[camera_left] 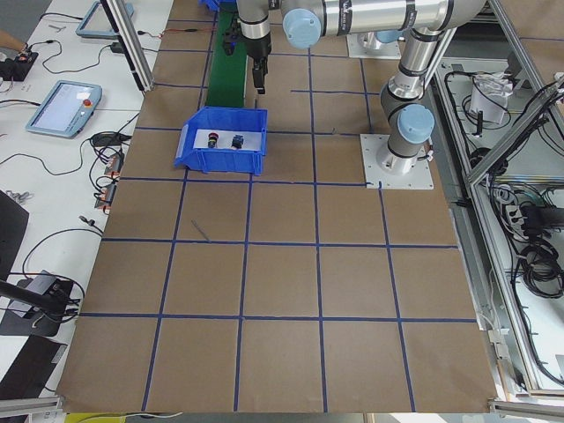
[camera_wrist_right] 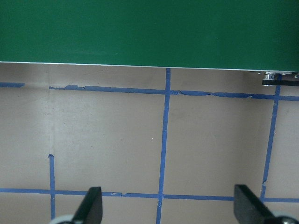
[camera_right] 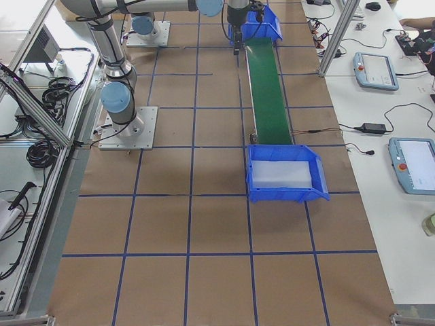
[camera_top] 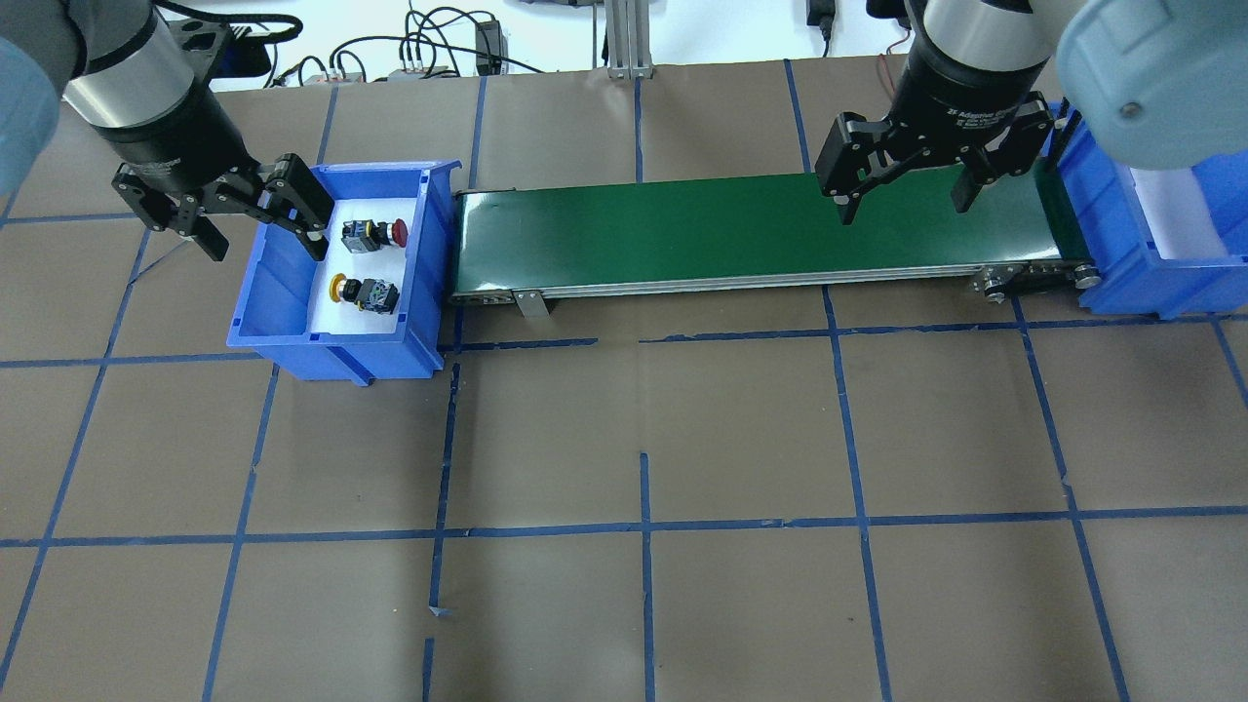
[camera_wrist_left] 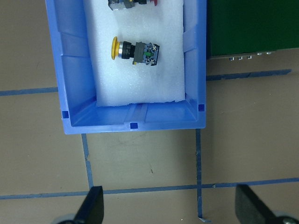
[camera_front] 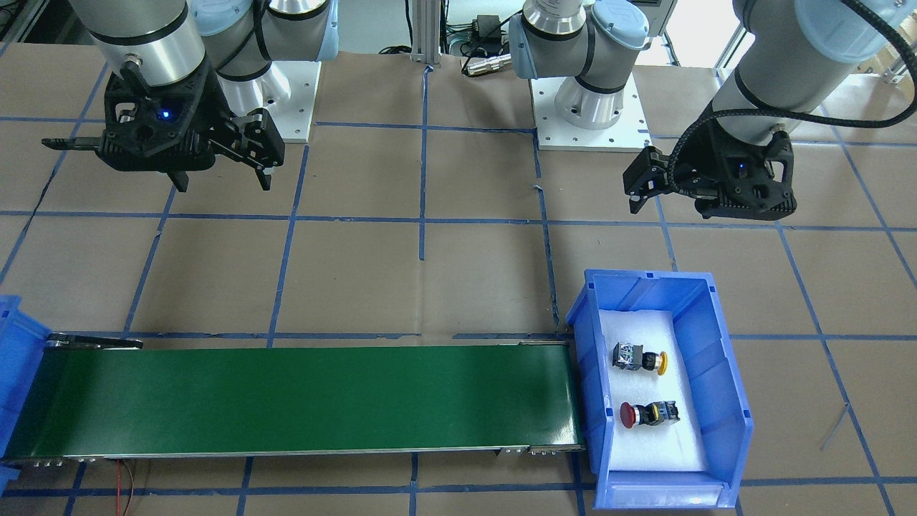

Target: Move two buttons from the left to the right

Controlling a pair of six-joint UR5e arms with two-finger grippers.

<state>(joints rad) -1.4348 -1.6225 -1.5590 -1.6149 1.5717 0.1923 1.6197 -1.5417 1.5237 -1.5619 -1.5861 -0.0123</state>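
Two buttons lie on their sides on white foam in the blue bin [camera_top: 255, 310] at the belt's left end. The red-capped button [camera_top: 374, 234] is the farther one and the yellow-capped button [camera_top: 365, 292] the nearer. Both show in the front view, yellow [camera_front: 640, 358] and red [camera_front: 649, 413]. The left wrist view shows the yellow one [camera_wrist_left: 135, 50]. My left gripper [camera_top: 265, 244] is open and empty, above the bin's near-left side. My right gripper [camera_top: 905, 207] is open and empty, above the near edge of the green conveyor belt [camera_top: 741, 229], toward its right end.
A second blue bin [camera_top: 1160, 273] with a white foam floor stands at the belt's right end. Brown table paper with a blue tape grid lies all around. The arm bases [camera_front: 587, 107] stand behind the belt in the front view.
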